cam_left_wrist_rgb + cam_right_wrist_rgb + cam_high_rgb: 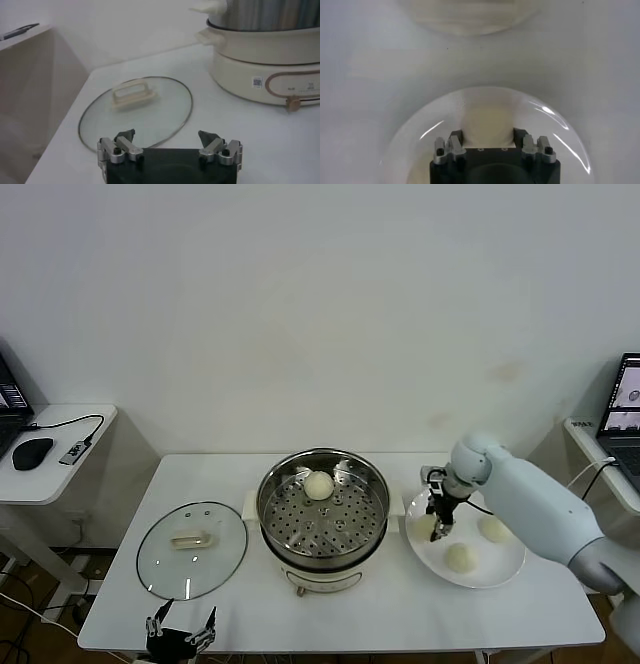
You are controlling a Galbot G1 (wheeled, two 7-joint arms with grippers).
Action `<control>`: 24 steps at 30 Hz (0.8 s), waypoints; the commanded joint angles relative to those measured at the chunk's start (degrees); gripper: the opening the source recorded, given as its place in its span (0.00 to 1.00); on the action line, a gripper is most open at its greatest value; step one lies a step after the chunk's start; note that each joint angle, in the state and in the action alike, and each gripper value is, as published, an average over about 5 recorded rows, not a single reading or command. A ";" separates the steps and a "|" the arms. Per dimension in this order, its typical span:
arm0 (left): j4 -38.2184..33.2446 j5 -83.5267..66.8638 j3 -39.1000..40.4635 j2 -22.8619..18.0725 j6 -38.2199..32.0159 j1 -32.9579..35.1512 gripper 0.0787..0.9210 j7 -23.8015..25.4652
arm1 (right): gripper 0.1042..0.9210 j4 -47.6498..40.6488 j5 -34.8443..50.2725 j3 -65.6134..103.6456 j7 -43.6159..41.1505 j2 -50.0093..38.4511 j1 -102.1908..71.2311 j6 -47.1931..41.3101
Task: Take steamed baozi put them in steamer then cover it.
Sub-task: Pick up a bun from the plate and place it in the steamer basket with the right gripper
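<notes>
The steamer [322, 514] stands mid-table with one baozi [318, 484] on its perforated tray. Three more baozi lie on a white plate [500, 576] to its right: two free ones [492, 529] [459, 558] and one [427, 526] between my right gripper's fingers. My right gripper [438, 524] is down on that bun at the plate's near-steamer side. In the right wrist view the fingers press both sides of the bun [487, 120], gripper [488, 136]. The cover [192, 549] lies flat left of the steamer. My left gripper [181, 631] is open and empty at the table's front edge, just short of the cover [136, 107].
The steamer's cream base [265, 60] is well off to one side of the left gripper [169, 142]. A side table with a mouse [32, 452] stands far left. A laptop [625, 399] sits far right. A cream rounded shape [470, 12] lies beyond the plate rim [420, 135].
</notes>
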 commanded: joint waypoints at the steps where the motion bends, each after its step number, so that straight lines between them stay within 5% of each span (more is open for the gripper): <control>1: -0.35 -0.01 -0.36 0.55 1.23 -1.36 0.88 -0.04 | 0.62 12.12 14.37 -13.08 -1.90 -7.50 19.71 -5.26; 11: -2.01 0.10 -0.75 0.82 2.74 -1.94 0.88 0.00 | 0.62 14.08 30.28 -29.80 -3.01 0.51 44.32 -11.07; 24: -3.81 -0.46 -1.84 -0.46 3.84 -1.99 0.88 0.36 | 0.62 3.93 33.46 -30.55 -2.02 23.70 40.27 -15.01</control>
